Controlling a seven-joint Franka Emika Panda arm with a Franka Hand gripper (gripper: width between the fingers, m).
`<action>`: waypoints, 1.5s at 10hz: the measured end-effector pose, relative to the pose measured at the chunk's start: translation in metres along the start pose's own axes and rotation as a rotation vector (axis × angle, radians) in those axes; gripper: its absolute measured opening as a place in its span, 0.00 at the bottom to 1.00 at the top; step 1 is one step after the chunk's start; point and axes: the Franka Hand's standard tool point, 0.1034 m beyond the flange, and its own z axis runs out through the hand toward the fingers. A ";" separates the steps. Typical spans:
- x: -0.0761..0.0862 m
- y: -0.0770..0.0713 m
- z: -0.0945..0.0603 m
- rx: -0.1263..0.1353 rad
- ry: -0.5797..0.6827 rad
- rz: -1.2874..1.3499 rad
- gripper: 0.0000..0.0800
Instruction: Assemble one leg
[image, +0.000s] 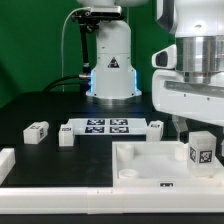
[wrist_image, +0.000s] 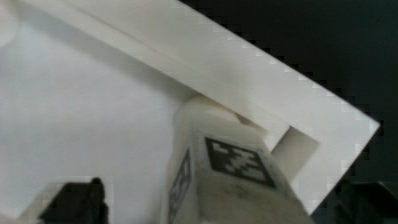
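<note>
A leg (image: 200, 150), a chunky white block with a black-and-white tag, stands upright on the near corner of the large white square panel (image: 140, 160) at the exterior view's right. My gripper (image: 198, 128) hangs right over it. In the wrist view the leg (wrist_image: 237, 160) rises between my two dark fingers (wrist_image: 75, 200), with a gap of white panel (wrist_image: 89, 100) showing on each side of it. The jaws stand open around the leg and do not touch it. Three more legs lie on the table: two at the left (image: 38, 131) (image: 66, 135) and one behind the panel (image: 156, 126).
The marker board (image: 105, 126) lies flat in the middle of the black table. The arm's white base (image: 110, 60) stands behind it. Another white part (image: 6, 165) sits at the left front edge.
</note>
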 end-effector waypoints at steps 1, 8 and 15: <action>-0.001 -0.001 -0.001 0.001 0.000 -0.120 0.81; 0.012 0.004 -0.002 -0.016 0.002 -0.905 0.81; 0.013 0.006 -0.002 -0.020 0.002 -0.921 0.36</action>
